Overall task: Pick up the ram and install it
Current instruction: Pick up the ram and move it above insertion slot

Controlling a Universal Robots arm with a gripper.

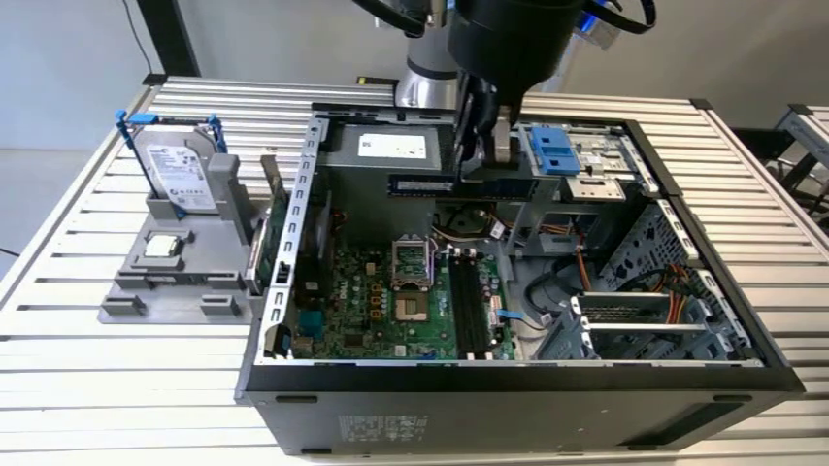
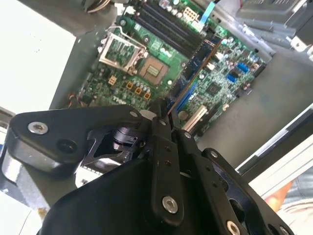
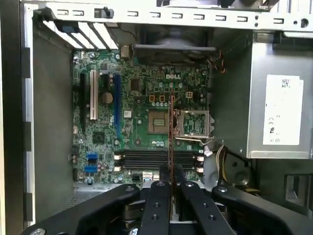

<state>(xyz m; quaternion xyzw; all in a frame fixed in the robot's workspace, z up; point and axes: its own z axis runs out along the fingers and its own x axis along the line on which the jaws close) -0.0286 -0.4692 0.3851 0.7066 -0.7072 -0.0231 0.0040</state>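
While hanging over the open computer case [image 1: 518,377], the gripper [image 1: 486,167] has its jaws clamped on the ram [image 1: 421,184], whose long axis runs 9-to-3 o'clock in the exterior view, crosswise to the memory slots [image 1: 469,301] at 6 o'clock.

An open computer case [image 1: 518,390] holds a green motherboard [image 1: 360,313]; a hard drive [image 1: 178,175] stands in a grey holder [image 1: 171,286] nearby.
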